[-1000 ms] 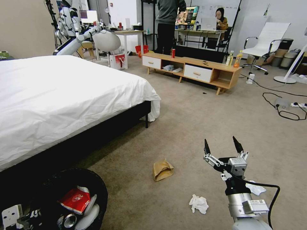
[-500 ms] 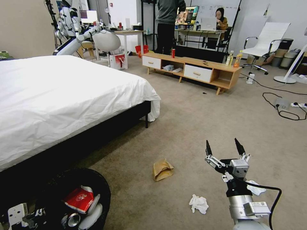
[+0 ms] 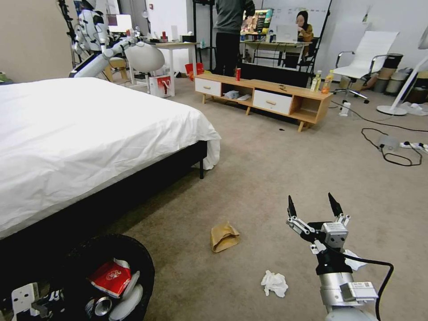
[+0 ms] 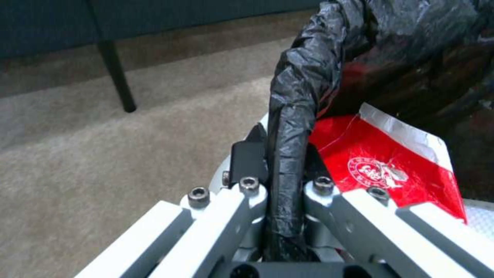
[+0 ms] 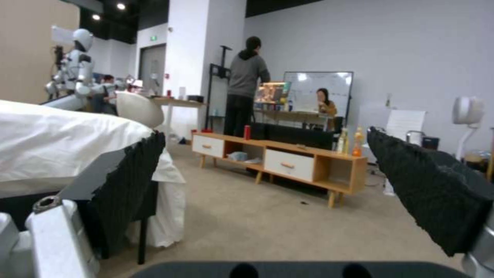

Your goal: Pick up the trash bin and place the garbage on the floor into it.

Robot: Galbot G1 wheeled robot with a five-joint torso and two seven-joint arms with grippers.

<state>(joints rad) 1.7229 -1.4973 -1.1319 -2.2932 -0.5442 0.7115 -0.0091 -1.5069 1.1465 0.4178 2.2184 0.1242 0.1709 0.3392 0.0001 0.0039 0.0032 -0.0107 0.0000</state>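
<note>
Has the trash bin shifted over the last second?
Yes, slightly. Held by the left gripper, the trash bin has edged toward the brown paper bag on the carpet, narrowing the gap between them.

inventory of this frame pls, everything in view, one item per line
trash bin: 1, black-lined, lower left by the bed, rim clamped in the left gripper
red snack packet: 1, in the bin
crushed can: 1, in the bin
brown paper bag: 1, crumpled, on the carpet
white tissues: 2, one left of the right arm, one partly behind it
bed: 1, white, left
TV cabinet: 1, wood, far side
upright red can: 1, on the cabinet
drink bottles: 2, yellow and orange, cabinet's right end
left gripper: shut on the bin rim
right gripper: open, above the carpet
</note>
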